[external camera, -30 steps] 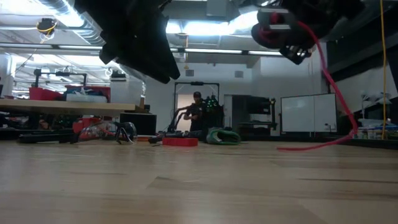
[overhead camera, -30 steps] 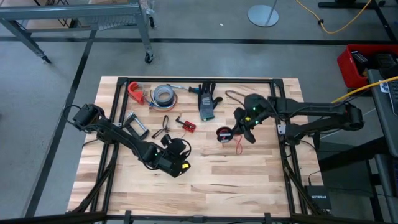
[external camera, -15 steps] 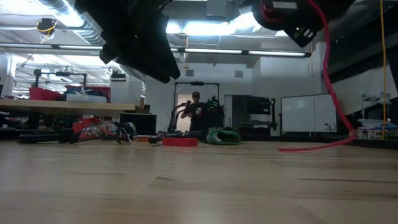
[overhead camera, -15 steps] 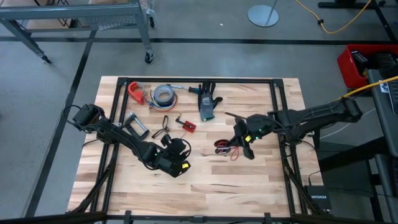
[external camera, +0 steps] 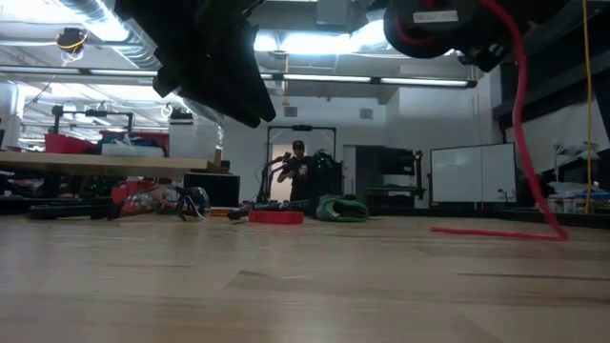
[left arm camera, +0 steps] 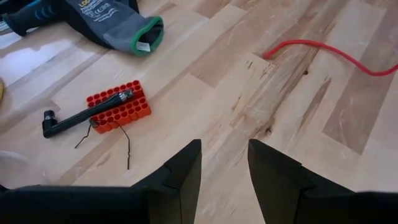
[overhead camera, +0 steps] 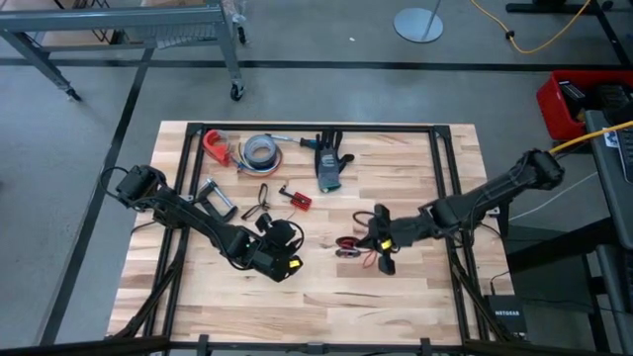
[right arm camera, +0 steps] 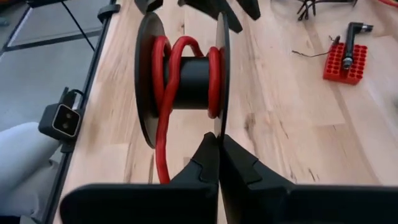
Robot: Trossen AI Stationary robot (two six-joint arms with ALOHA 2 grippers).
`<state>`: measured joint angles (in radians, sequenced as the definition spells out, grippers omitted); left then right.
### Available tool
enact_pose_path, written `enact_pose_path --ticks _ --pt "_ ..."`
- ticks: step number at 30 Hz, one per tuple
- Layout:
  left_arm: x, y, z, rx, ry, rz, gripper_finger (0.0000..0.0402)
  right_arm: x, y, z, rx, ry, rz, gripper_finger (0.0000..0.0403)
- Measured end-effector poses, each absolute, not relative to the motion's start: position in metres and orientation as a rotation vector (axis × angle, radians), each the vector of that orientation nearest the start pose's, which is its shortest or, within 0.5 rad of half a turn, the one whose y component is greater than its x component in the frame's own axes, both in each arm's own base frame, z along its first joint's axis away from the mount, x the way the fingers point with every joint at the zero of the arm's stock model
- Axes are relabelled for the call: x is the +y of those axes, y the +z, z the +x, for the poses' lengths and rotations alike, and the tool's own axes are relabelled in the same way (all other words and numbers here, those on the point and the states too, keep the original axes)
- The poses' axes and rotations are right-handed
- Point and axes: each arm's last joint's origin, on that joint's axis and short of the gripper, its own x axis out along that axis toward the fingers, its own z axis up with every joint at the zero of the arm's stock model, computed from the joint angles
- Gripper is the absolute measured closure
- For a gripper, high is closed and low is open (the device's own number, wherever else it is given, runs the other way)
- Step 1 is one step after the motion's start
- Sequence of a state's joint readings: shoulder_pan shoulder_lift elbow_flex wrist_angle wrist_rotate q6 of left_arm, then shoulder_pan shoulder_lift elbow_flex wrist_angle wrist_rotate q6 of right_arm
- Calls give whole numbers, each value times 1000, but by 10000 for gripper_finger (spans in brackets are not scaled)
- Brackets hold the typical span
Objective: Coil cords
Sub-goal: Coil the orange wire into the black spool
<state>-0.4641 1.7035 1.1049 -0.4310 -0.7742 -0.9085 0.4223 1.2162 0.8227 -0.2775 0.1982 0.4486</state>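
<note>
A black spool (right arm camera: 186, 81) with a red cord (right arm camera: 163, 124) wound on its hub hangs above the table right of centre (overhead camera: 347, 248). My right gripper (right arm camera: 219, 155) is shut on it. From the spool the cord drops (external camera: 519, 124) to the table, where its free end (external camera: 496, 232) lies; that end also shows in the left wrist view (left arm camera: 323, 50). My left gripper (left arm camera: 224, 155) is open above the middle of the table (overhead camera: 280, 235), with bare wood between its fingers. My right gripper pinches the rim of one spool flange (right arm camera: 219, 127) between its two fingers. The spool is lifted clear of the table, its flanges standing on edge. The red cord hangs slack from the hub, and its end rests on the wood.
A red bit holder with a black L-key (overhead camera: 300, 200) and a tangle of thin dark wire (overhead camera: 259, 203) lie left of centre. At the far side are a grey glove (overhead camera: 330, 163), a grey tape roll (overhead camera: 260, 150) and a red clamp (overhead camera: 216, 146). A metal clamp (overhead camera: 216, 198) lies at the left.
My right gripper has carried the spool toward the table's near edge and a little to the left, turning as it went. It has stayed shut. The hanging red cord has swung and trailed after it, its end still on the table.
</note>
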Motion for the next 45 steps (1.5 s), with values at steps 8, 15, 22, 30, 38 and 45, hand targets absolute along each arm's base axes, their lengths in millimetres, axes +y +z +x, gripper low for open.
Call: enact_pose_path --ticks 8,15,22,30,38,45 --pt "-133 201 310 623 614 -250 279 97 255 228 661 -3 200 402" --pt "-133 201 310 622 616 -255 279 74 281 200 613 -26 193 402" --pt "-133 201 310 620 617 -259 279 53 304 157 536 -105 182 402" --pt "-130 210 324 509 578 -297 279 46 308 144 462 -144 168 402" --pt "-128 219 335 428 524 -266 279 44 268 140 521 -165 142 402" --pt "-128 220 336 413 532 -307 279 34 265 118 419 -173 174 402"
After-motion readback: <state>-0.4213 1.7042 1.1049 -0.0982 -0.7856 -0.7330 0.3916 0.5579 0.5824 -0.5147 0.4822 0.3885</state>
